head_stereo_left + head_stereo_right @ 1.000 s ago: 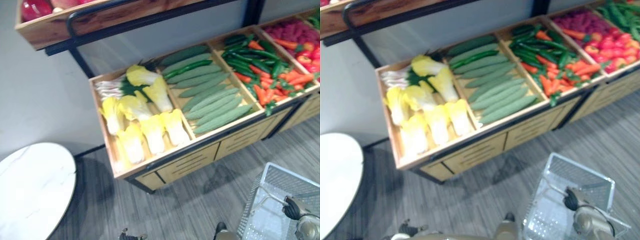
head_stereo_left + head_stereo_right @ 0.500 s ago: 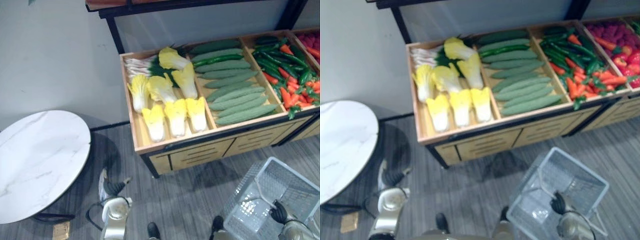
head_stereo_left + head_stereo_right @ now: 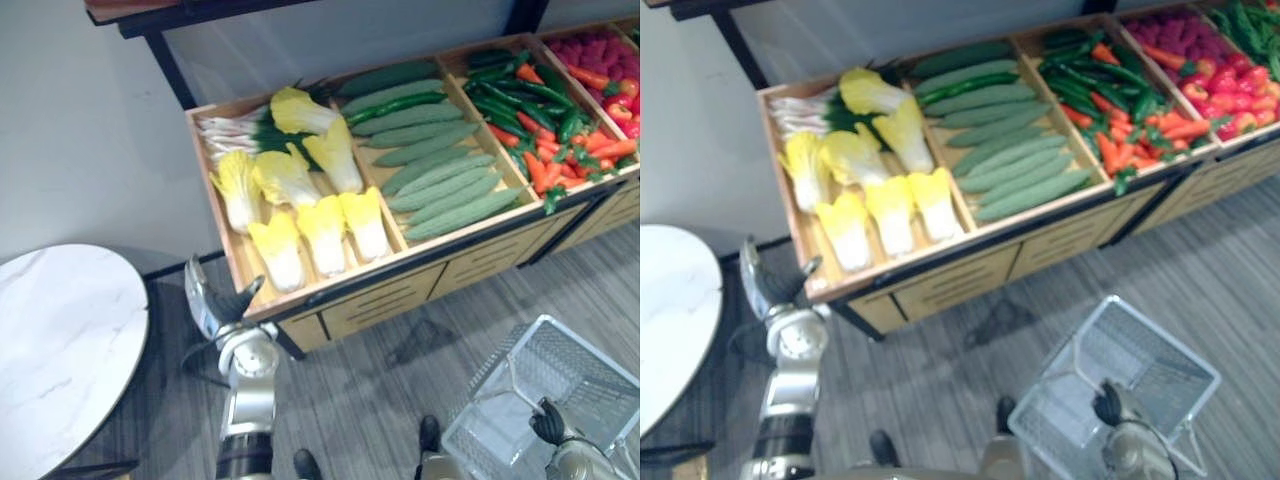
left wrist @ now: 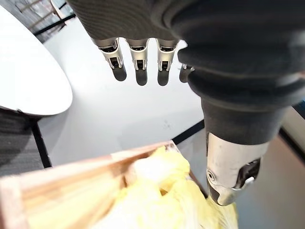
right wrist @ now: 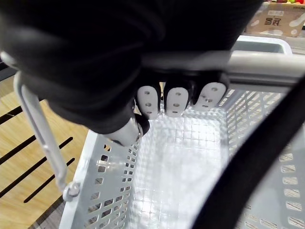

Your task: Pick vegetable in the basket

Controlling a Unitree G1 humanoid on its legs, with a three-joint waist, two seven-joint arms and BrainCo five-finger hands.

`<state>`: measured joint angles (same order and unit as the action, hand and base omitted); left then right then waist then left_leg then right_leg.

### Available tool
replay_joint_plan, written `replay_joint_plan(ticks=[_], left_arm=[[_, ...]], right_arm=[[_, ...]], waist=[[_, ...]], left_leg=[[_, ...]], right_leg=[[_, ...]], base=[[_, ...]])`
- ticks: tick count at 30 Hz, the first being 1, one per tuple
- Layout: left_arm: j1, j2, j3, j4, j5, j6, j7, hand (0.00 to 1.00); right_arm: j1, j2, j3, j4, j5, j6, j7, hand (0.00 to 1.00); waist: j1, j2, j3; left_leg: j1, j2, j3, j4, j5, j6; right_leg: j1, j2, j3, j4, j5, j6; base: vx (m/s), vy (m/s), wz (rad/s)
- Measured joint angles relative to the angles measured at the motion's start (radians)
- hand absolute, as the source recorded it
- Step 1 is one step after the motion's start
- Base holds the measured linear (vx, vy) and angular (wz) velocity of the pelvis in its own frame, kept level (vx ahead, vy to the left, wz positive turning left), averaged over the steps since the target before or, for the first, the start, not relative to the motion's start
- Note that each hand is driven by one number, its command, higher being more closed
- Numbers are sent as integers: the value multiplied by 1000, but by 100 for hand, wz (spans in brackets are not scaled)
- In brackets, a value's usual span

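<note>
Cabbages (image 3: 322, 232) lie in the wooden bin (image 3: 236, 262) just beyond the left hand (image 3: 212, 305), which hovers at the bin's near corner with fingers straight, holding nothing. The right hand (image 3: 548, 424) is clenched round the handle (image 5: 267, 62) of the white mesh basket (image 3: 490, 385) hanging beneath it.

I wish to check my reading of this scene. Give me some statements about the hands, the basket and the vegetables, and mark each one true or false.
1. The basket holds no vegetable. True.
2. The left hand grips a vegetable. False: it is open and empty, by the front corner of the compartment of napa cabbages.
3. The right hand is curled round the basket handle. True.
4. The cucumbers lie left of the cabbages. False: they fill the compartment to their right.
</note>
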<state>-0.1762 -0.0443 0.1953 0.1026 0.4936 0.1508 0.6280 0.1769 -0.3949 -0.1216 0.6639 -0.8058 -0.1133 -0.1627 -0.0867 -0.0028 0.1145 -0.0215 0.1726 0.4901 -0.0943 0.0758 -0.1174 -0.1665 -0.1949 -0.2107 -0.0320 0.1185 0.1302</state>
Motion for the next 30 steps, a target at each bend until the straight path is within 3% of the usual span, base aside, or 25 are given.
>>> replay_joint_plan(ticks=[5, 13, 30], left_arm=[[-123, 10, 46, 110, -1, 49, 21, 0], [-234, 4, 125, 189, -60, 80, 78, 0], [-296, -24, 198, 236, -169, 82, 135, 0]], right_arm=[[-31, -3, 53, -22, 0, -1, 1, 100], [-59, -43, 108, -33, -1, -11, 2, 100], [-76, -56, 159, -66, -1, -31, -6, 100]], waist=[[-45, -25, 12], [-64, -33, 22], [-68, -45, 66]], left_leg=[[6, 11, 32, 0, -9, -12], [4, 26, 63, 0, -14, -18], [-3, 24, 75, 0, -25, -22]], right_leg=[[-21, 17, 38, 0, 4, -5], [-41, 39, 70, -13, 10, -12], [-55, 43, 91, -28, 16, -14]], base=[[15, -24, -23], [8, -30, -14], [8, -6, -3]])
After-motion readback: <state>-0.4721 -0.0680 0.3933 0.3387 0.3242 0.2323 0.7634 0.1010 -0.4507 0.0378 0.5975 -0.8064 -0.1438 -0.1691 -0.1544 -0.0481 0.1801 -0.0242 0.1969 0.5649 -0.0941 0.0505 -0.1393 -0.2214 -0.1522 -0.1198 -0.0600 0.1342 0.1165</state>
